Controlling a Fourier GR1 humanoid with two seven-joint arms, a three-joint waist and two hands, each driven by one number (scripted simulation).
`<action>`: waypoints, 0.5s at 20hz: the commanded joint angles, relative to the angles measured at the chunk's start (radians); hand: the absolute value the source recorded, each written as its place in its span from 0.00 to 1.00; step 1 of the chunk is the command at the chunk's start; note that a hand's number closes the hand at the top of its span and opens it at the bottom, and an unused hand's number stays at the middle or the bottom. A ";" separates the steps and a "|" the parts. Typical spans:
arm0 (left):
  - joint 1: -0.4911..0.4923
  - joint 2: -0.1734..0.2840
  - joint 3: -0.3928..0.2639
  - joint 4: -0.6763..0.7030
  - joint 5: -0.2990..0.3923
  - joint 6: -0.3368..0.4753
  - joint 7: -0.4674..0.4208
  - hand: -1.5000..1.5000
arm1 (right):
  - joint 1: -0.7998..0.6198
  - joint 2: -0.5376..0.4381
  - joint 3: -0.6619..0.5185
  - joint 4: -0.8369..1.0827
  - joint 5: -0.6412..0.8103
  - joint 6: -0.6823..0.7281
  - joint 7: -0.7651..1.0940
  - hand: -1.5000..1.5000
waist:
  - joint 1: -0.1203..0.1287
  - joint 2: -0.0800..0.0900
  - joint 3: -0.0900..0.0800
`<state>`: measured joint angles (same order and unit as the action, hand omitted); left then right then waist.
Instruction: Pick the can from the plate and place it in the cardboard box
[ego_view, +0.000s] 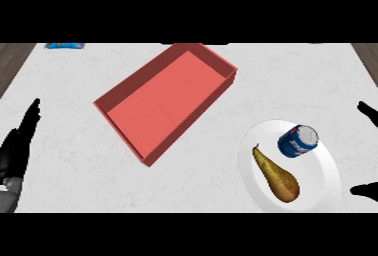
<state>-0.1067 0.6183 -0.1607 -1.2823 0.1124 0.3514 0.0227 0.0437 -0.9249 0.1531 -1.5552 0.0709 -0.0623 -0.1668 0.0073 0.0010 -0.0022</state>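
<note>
On the white counter (66, 165) you have the blue can (298, 140) standing upright on the upper part of the white plate (325, 175) at the lower right, with a brown pear (276, 176) just beside it on the same plate, stem end towards the can. The red, shallow box (168, 97) sits well apart from the plate, up and to the left, set at a slant with its floor bare, and a small blue packet (65, 45) lies at the far left corner. Your left hand (18, 145) rests at the left edge with fingers straight and pointing up, holding nothing, while your right hand (367, 150) shows only as dark tips at the right edge near the plate, spread apart and not touching the can.
</note>
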 joint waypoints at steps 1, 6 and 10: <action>-0.031 -0.009 -0.018 -0.031 -0.024 0.003 0.054 0.50 | -0.078 -0.089 0.061 -0.053 0.046 0.138 0.187 0.00 | 0.007 0.000 0.001; -0.007 -0.046 0.011 0.042 -0.021 -0.012 -0.040 0.50 | -0.206 -0.093 0.118 -0.020 0.054 0.320 0.326 0.00 | 0.013 0.003 0.001; -0.062 -0.046 0.033 0.052 -0.057 -0.020 0.009 0.50 | -0.310 0.016 0.153 0.047 0.103 0.394 0.401 0.00 | 0.006 0.002 0.002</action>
<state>-0.1477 0.5870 -0.1425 -1.2519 0.0814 0.3320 0.0279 -0.1768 -0.9605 0.2767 -1.5731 0.1394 0.2421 0.1787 0.0145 0.0025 -0.0013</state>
